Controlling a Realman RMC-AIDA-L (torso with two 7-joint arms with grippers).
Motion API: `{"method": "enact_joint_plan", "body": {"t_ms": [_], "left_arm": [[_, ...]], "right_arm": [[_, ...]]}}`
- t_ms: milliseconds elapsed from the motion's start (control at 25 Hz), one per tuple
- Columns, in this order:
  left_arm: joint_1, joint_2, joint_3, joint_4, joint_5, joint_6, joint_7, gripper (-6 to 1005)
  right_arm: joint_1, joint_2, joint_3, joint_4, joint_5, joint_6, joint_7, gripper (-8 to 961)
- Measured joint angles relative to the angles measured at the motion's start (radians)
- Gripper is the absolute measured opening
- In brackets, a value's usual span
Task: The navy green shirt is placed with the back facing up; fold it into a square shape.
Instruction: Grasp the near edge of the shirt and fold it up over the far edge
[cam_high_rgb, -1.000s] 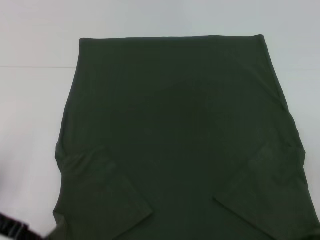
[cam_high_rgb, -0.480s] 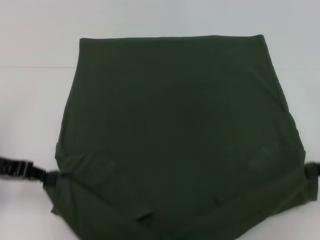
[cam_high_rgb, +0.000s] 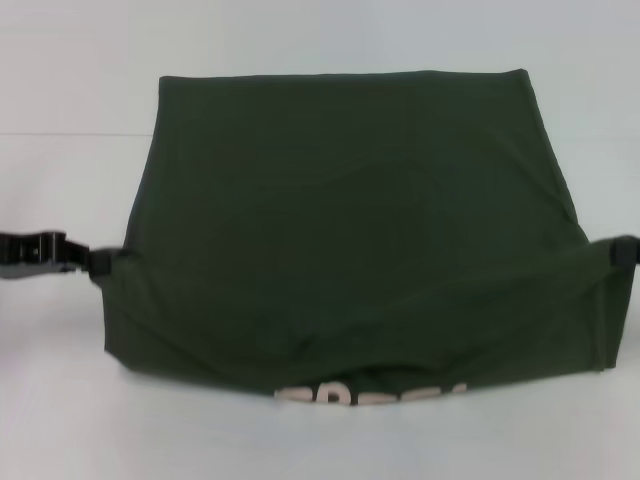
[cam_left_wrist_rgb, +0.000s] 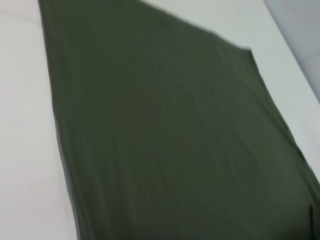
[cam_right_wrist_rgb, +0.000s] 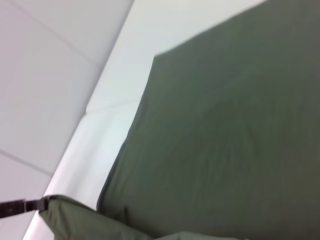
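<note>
Surface: a plain white table under everything.
Shirt: the navy green shirt lies spread on the table, its near part lifted at both side edges and turned toward the far hem.
Left gripper: at the shirt's left edge, clenched on the cloth.
Right gripper: at the right edge, pinching the cloth there.
Head view only: cream lettering on the turned-up underside; it is cut off and cannot be read.
Left wrist view: only flat green cloth and table.
Right wrist view: a raised fold, with the left gripper far off at its tip.
</note>
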Motion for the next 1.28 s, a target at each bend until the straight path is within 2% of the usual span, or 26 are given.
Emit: {"method": "enact_joint_plan", "body": {"t_ms": [280,520,600,1000,1120,1280], "left_arm": [[0.009,-0.008,-0.008,-0.018,-0.104,-0.140,-0.002,42],[0.003,-0.024,-0.003,-0.061,-0.171,-0.258,0.036,48],[-0.001,-0.034,-0.002,-0.072,-0.186,-0.304,0.050,50],[-0.049,-0.118,0.007,-0.082,-0.215,-0.540,0.143,60],[-0.073,-0.140,0.021,-0.085,-0.215,-0.604,0.165,63],[-0.094,-0.155,0.025,-0.081,-0.225,-0.663,0.183,67]], "right_arm": [[0.002,-0.009,0.004,0.070,0.081,0.124,-0.050,68],[0.002,0.003,0.004,0.144,0.194,0.251,-0.145,71],[0.003,0.013,0.002,0.157,0.214,0.304,-0.171,73],[0.038,0.072,-0.006,0.182,0.220,0.533,-0.271,79],[0.054,0.082,-0.006,0.183,0.221,0.581,-0.293,80],[0.076,0.089,-0.007,0.184,0.226,0.629,-0.313,83]]}}
